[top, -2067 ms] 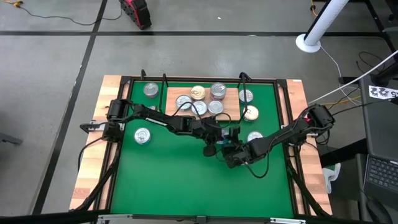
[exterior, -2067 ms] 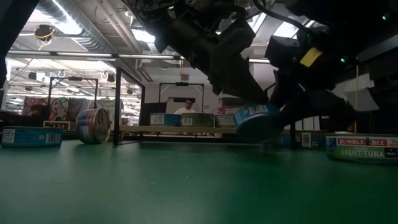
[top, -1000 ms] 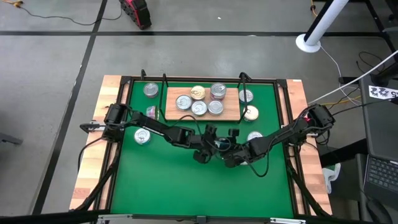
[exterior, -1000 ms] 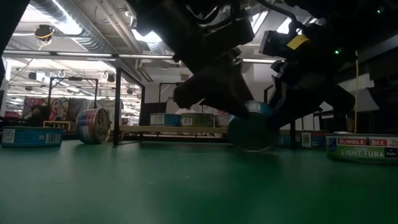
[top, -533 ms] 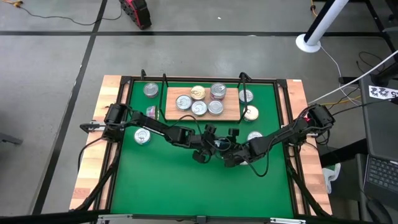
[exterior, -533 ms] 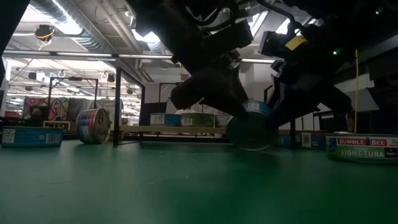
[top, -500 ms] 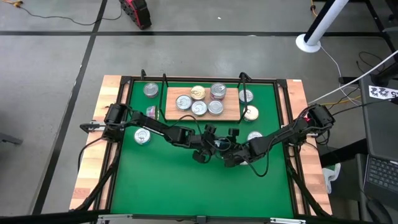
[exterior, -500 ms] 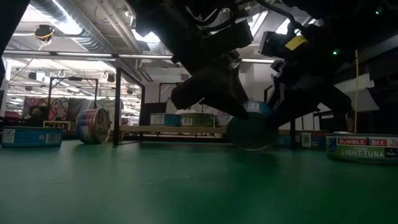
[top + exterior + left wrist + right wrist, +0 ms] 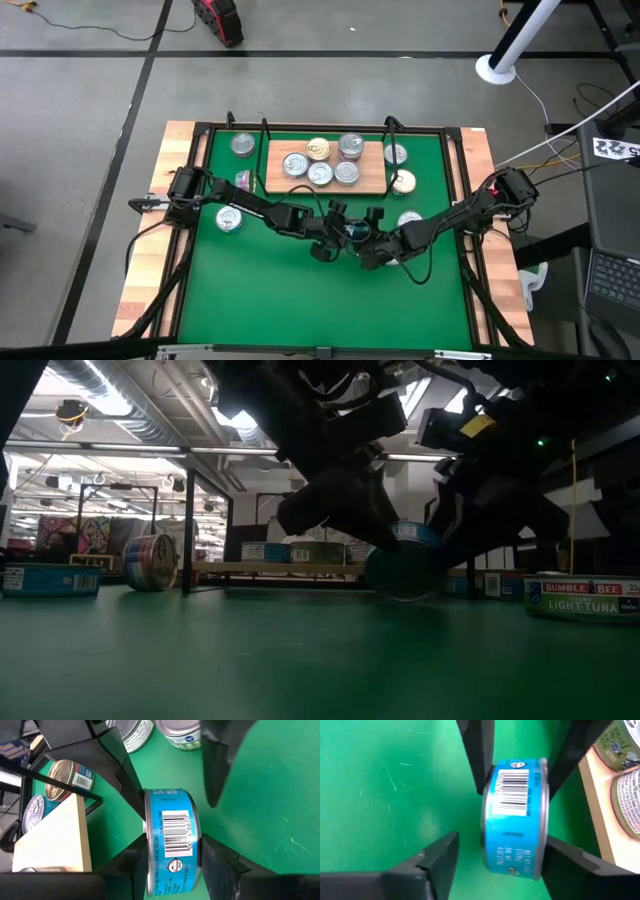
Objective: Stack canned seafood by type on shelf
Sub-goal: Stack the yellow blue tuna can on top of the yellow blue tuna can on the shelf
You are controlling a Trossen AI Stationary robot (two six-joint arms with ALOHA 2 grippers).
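1. pinching a blue can (image 9: 172, 845) between its two fingers, the left gripper (image 9: 172, 865) holds it on edge over the middle of the green mat (image 9: 300, 290), barcode label facing the wrist camera.
2. the right gripper (image 9: 500, 842) meets it from the opposite side with its fingers spread: one finger lies against the can's lid and the other stands apart from the can, with green mat showing in the gap.
3. in the low view the can hangs tilted between the two dark grippers, close above the mat; whether its rim touches the mat cannot be told.
4. just beyond, to either side, two cans lie flat on the mat: a left can (image 9: 229, 218) beside the left arm and a right can (image 9: 410, 220) beside the right arm.
5. farther back, a pink-labelled can (image 9: 243, 180) stands on edge near the left end of the shelf (image 9: 372, 181), and a gold-lidded can (image 9: 403, 182) lies flat off its right end.
6. the shelf sits at the far part of the mat and carries five cans (image 9: 320, 174) grouped from its left end to its middle.
7. farthest, one silver can (image 9: 242, 145) lies off the shelf's far left corner and another can (image 9: 396, 154) at its far right corner.
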